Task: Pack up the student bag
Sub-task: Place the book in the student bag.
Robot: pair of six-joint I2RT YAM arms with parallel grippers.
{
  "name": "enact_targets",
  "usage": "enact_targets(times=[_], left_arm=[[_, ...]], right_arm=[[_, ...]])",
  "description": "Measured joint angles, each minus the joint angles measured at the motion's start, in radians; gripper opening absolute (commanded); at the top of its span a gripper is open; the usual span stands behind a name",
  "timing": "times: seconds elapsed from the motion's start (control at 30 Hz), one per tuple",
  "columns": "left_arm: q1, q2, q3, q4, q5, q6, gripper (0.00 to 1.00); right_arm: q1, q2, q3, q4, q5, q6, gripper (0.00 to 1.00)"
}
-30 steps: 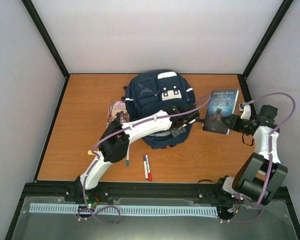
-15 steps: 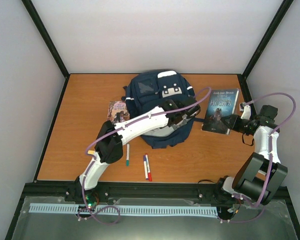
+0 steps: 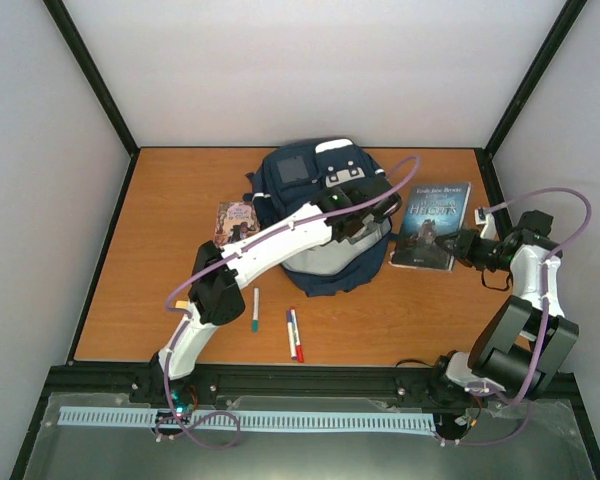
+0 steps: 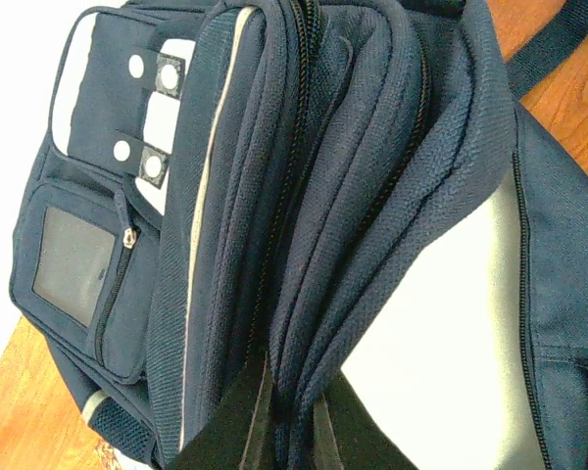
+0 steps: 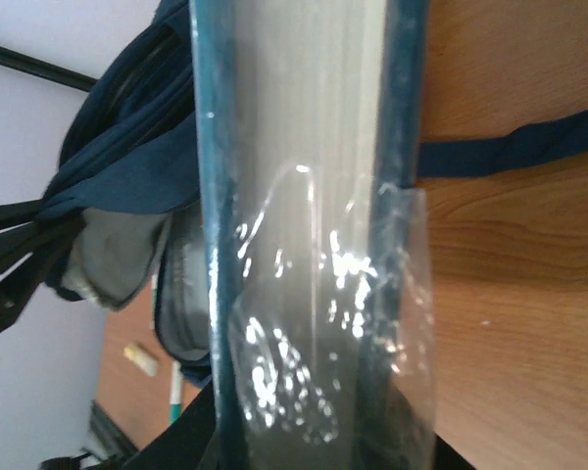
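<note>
We see the student bag [image 3: 302,172] lying near the back middle of the table [image 3: 160,200], its pale front patches and clear window pocket facing up and its mouth turned toward the arms. The left gripper [image 3: 368,208] reaches over the bag and is clamped on a fold of navy fabric beside a zip, so that the pale lining shows underneath; in the left wrist view the fingers [image 4: 237,431] pinch that edge tightly. The right gripper [image 3: 467,245] grips a large book [image 3: 435,205] by its near edge, just right of the bag; the right wrist view shows it edge-on under a shiny clear cover. A small book [image 3: 237,220] lies left of the bag, and three pens [image 3: 292,334] lie nearer the arms.
</note>
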Motion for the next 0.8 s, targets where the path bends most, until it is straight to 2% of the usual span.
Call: enact_targets(times=[0.37,0.6,0.8], left_arm=[[0.034,0.0,0.059,0.007,0.002,0.023,0.01],[0.053,-0.001,0.067,0.011,0.016,0.022,0.01],[0.057,-0.001,0.067,0.017,0.029,0.02,0.01]], right_arm=[[0.027,0.003,0.074,-0.229,-0.112,0.05,0.03],[0.163,0.003,0.079,-0.359,-0.093,0.074,0.03],[0.275,-0.041,0.024,-0.362,-0.081,0.113,0.03]])
